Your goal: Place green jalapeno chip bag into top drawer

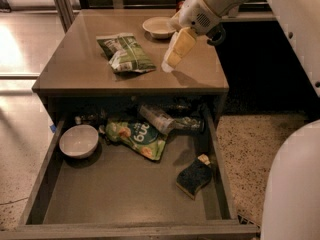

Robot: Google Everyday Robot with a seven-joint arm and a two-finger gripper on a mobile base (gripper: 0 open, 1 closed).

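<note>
Crumpled foil bag [125,54] lies on the smooth surface [75,71]; gripper [170,63] just right of it, open or closed I cannot tell. Below the bag, the shallow drawer [125,196] has bare front floor.

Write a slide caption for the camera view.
The chip bag lies on the table, the end effector beside it, apart; the drawer stands open below.

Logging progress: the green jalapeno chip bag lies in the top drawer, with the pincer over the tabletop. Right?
No: the camera view shows the green jalapeno chip bag on the tabletop, not in the top drawer. The pincer is over the tabletop.
</note>
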